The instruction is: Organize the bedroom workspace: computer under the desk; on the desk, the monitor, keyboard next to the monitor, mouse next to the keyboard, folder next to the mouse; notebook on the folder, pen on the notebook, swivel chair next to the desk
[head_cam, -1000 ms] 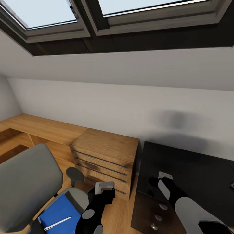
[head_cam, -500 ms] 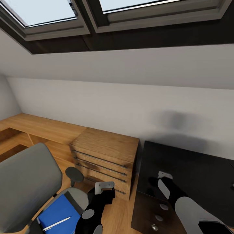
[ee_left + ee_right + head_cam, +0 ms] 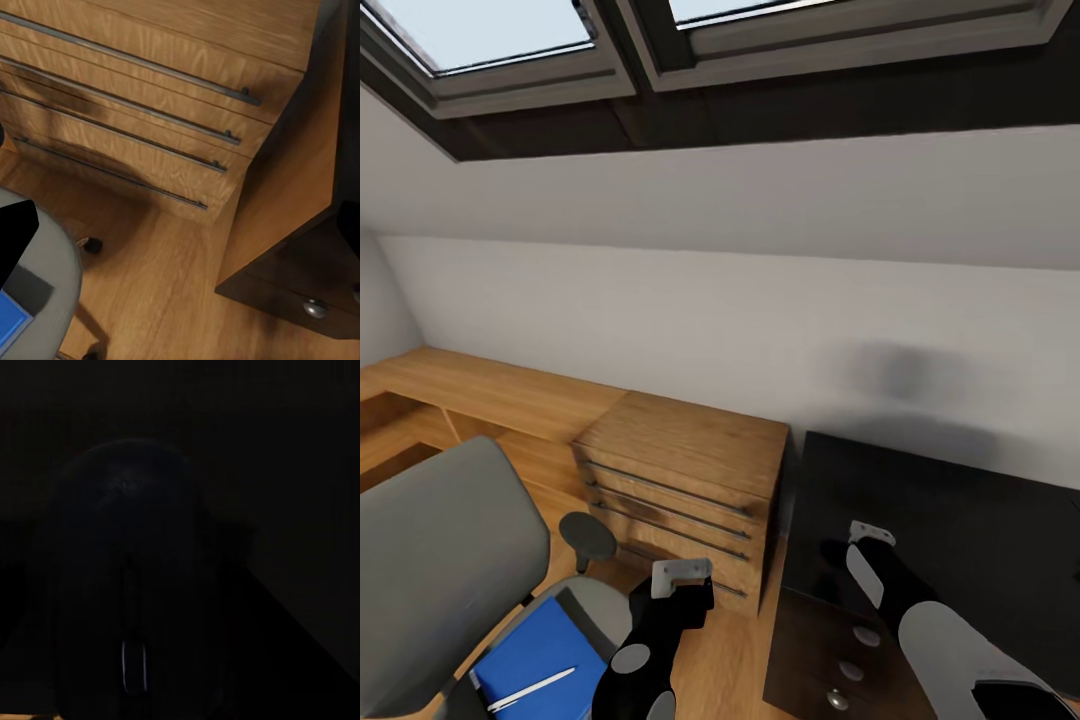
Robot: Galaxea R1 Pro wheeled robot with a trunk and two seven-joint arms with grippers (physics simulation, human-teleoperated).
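The grey swivel chair stands at the lower left. A blue flat item lies on its seat, with the thin white pen on top. My left gripper hangs open over the wood floor between the chair and the desk, its fingers wide apart. The black-topped desk fills the lower right. My right gripper hovers over the desk's left end. The small black mouse sits close between its fingers in the dark right wrist view.
A light-wood chest with long bar handles stands between the chair and the desk. The desk's black drawer unit has round silver knobs. A low wooden shelf runs along the sloped white wall under skylights.
The whole picture has shifted slightly as the camera moved. Both arms keep about the same pose.
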